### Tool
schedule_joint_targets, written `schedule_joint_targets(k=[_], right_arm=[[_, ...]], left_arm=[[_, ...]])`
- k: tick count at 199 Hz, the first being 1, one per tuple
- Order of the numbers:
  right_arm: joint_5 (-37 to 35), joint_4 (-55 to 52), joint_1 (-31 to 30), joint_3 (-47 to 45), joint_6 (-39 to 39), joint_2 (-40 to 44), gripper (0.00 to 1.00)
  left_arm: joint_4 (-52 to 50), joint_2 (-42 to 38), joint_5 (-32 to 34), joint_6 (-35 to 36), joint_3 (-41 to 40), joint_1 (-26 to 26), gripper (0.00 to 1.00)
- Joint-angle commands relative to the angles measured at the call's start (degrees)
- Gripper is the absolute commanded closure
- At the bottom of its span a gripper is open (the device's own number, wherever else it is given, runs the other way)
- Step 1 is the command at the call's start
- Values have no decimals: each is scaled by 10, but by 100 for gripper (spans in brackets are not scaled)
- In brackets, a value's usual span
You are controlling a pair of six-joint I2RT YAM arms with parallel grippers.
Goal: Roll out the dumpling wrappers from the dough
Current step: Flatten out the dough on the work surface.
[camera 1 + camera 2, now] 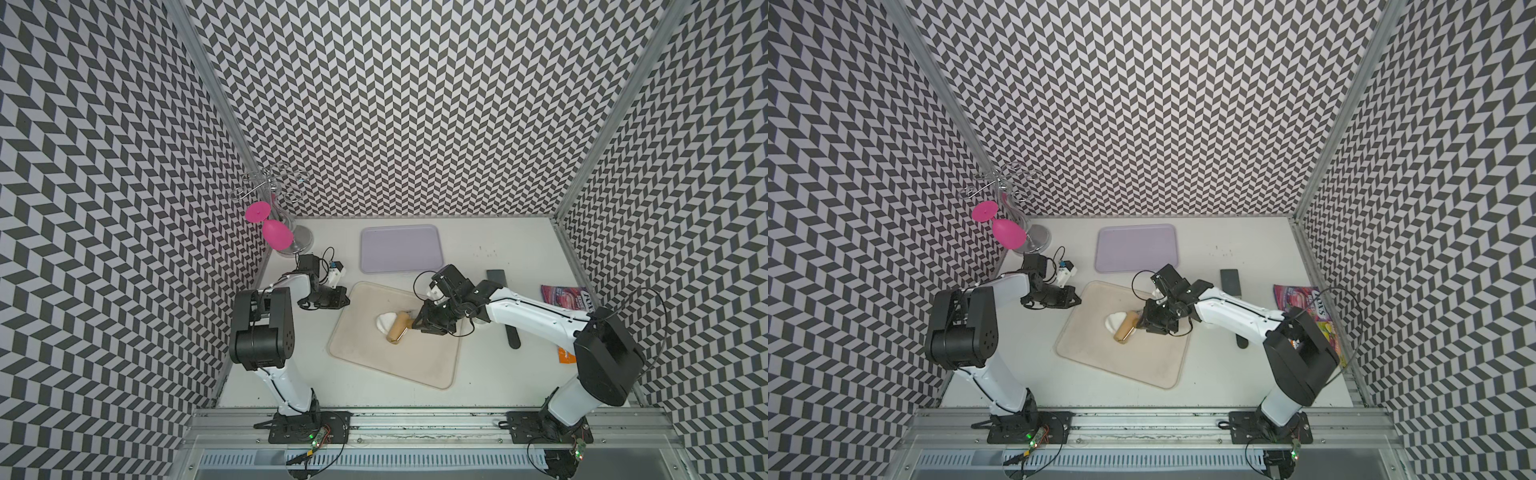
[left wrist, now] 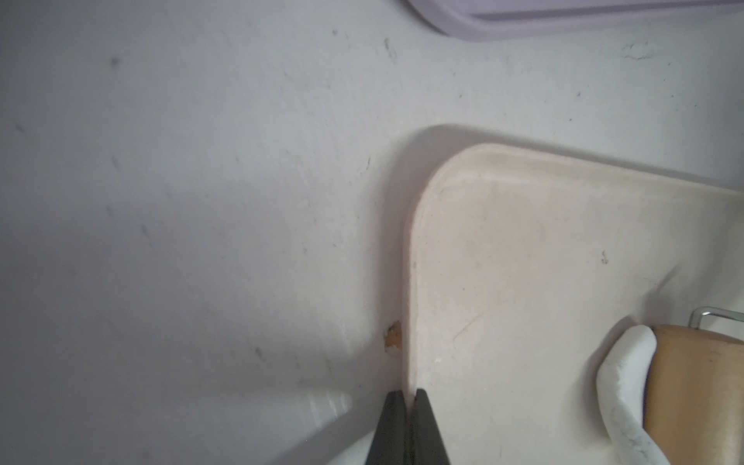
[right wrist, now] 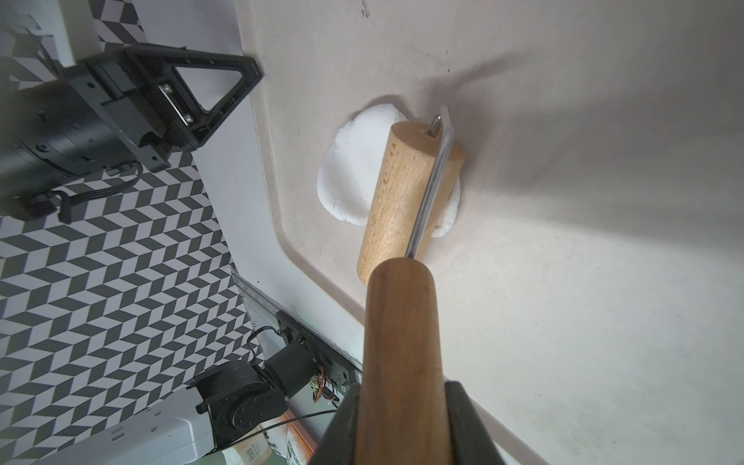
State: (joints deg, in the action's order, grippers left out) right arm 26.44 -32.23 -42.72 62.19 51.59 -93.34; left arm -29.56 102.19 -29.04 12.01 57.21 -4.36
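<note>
The dough (image 1: 385, 321) (image 1: 1114, 321) is a white, partly flattened lump on the beige tray (image 1: 395, 370) (image 1: 1125, 368). A wooden roller (image 1: 401, 328) (image 3: 398, 189) lies across it and hides its middle. My right gripper (image 1: 417, 325) (image 3: 402, 392) is shut on the roller's darker wooden handle (image 3: 402, 330), reaching in from the right. My left gripper (image 1: 347, 297) (image 2: 408, 396) is shut, its tips pinching the tray's rim (image 2: 414, 282) at the far left corner. No dumpling wrappers are in view.
An empty lilac tray (image 1: 397, 249) lies behind the beige one. A wire rack with a hanging pink glass (image 1: 276, 237) stands far left. Right of the tray are a dark flat block (image 1: 497, 277), a snack packet (image 1: 563, 297) and a black handle (image 1: 513, 337).
</note>
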Motion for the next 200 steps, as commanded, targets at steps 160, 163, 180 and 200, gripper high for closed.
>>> schedule_joint_targets(k=[160, 163, 180, 200], right_arm=[[-210, -368, 55, -96, 28, 32, 100], [-211, -370, 55, -95, 27, 32, 100], [-216, -375, 56, -91, 24, 36, 100], [-232, -385, 57, -70, 22, 41, 100]], left_arm=[[-16, 3, 25, -2, -12, -8, 100], [-16, 2, 25, -2, -12, -8, 100], [-16, 2, 24, -2, -12, -8, 100], [-17, 2, 20, -2, -12, -7, 100]])
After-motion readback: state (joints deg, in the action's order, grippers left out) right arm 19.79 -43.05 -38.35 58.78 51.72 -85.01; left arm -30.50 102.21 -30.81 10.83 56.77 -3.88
